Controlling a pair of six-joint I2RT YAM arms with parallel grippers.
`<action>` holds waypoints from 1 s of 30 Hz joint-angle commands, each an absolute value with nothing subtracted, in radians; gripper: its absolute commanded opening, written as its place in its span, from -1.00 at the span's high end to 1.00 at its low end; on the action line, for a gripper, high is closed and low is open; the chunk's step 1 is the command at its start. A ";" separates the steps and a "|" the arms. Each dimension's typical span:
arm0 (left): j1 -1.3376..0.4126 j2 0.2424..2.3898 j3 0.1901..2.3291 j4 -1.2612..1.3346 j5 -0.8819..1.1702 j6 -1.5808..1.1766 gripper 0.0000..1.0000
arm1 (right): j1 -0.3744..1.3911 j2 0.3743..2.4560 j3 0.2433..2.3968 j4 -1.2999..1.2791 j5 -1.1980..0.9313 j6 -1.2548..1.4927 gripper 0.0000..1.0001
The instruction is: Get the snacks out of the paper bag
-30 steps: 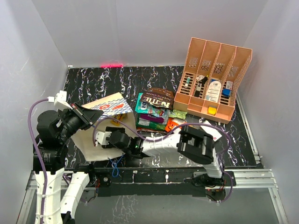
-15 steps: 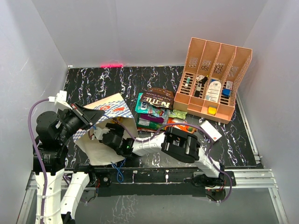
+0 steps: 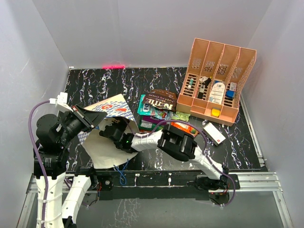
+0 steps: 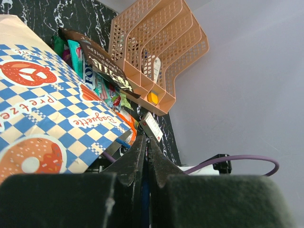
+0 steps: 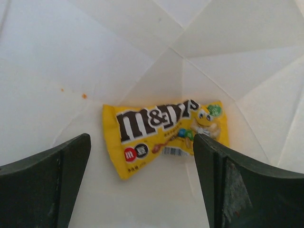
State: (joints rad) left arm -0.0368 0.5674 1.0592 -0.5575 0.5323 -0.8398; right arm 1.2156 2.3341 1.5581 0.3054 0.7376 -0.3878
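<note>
The paper bag (image 3: pixel 105 148) lies on its side at the left, its checked outside (image 3: pixel 114 108) on top; the checks also show in the left wrist view (image 4: pixel 52 104). My left gripper (image 3: pixel 93 119) is shut on the bag's blue cord handle (image 4: pixel 144 199) and holds the mouth up. My right gripper (image 3: pixel 114 130) reaches into the mouth. It is open (image 5: pixel 141 142), with a yellow M&M's packet (image 5: pixel 161 135) lying flat on the bag's cream inside just beyond the fingertips, untouched. Several snacks (image 3: pixel 159 111) lie heaped on the table: brown chip bag (image 3: pixel 160 99), teal, purple, green and orange wrappers.
The salmon-orange file rack (image 3: pixel 216 80) with small bottles and a yellow block stands at the back right. A small white-and-red box (image 3: pixel 214 133) lies right of the snack heap. Grey walls close the table on three sides.
My right gripper has moved deeper into the bag's mouth. The left gripper has kept its hold, and the bag's mouth has opened wider.
</note>
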 commanded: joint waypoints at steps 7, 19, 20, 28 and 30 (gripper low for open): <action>-0.040 0.544 1.044 -0.510 0.584 -0.909 1.00 | 1.183 2.472 1.731 0.325 0.768 -0.281 -0.66; -0.040 0.512 1.066 -0.572 0.560 -0.884 1.00 | 1.170 2.481 1.755 0.252 0.707 -0.235 0.55; -0.040 0.516 1.070 -0.584 0.556 -0.876 1.00 | 1.173 2.468 1.746 0.252 0.690 -0.233 0.63; -0.040 0.535 1.097 -0.607 0.530 -0.848 1.00 | 1.245 2.355 1.646 0.269 0.609 -0.276 0.85; -0.040 0.546 1.119 -0.611 0.521 -0.837 1.00 | 1.268 2.316 1.609 0.280 0.603 -0.271 0.85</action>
